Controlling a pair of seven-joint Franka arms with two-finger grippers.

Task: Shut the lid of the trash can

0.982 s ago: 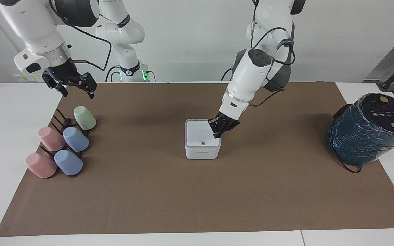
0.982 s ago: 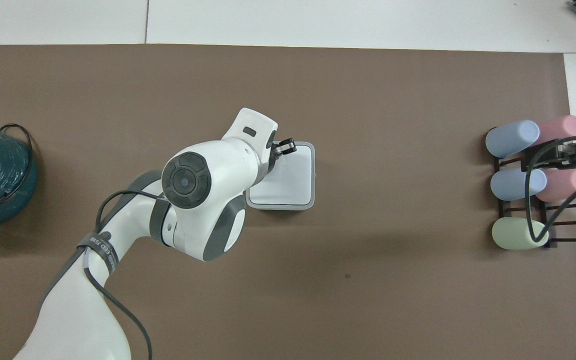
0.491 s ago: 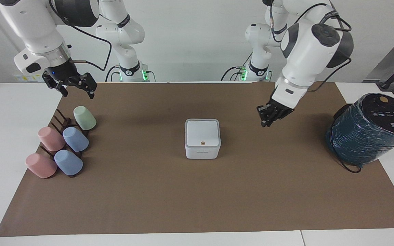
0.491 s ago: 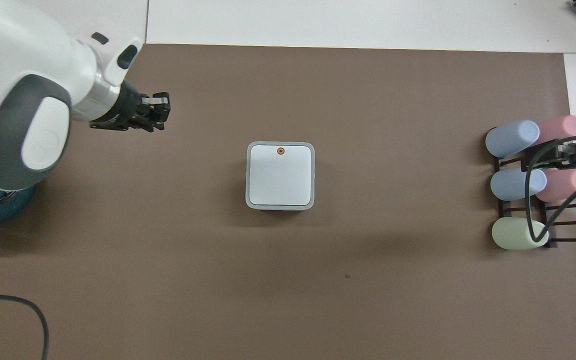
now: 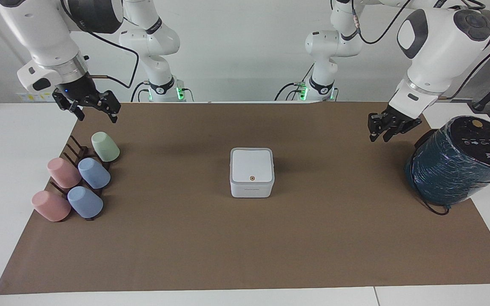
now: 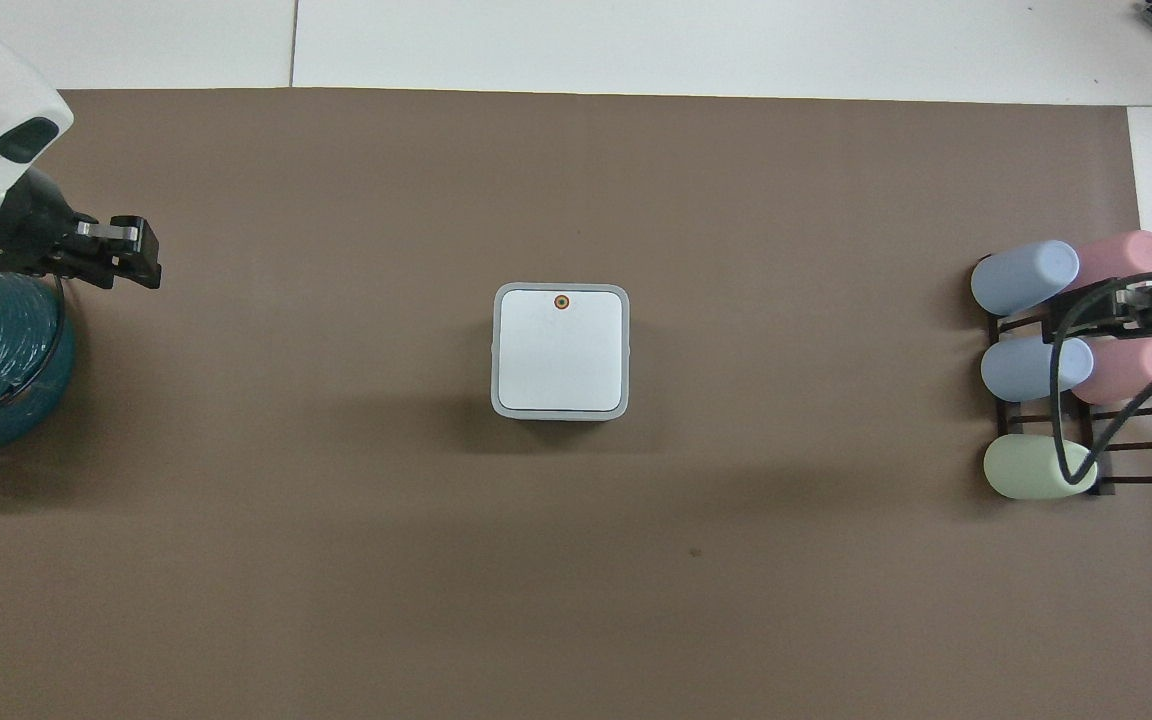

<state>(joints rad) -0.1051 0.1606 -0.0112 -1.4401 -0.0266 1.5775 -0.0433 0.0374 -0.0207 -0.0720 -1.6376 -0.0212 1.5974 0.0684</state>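
Note:
The small white trash can stands in the middle of the brown mat. Its white lid with the orange dot lies flat and shut on it; the lid also shows in the overhead view. My left gripper is up in the air over the mat beside the teal cylinder, well apart from the can, partly open and empty; it also shows in the overhead view. My right gripper waits open and empty above the cup rack.
A large dark teal wrapped cylinder with a black top stands at the left arm's end of the mat. A dark rack with several pastel cups stands at the right arm's end. The brown mat covers most of the table.
My left gripper has lifted off the shut lid and swung away toward the teal cylinder. The lid has stayed shut. The right arm has not moved.

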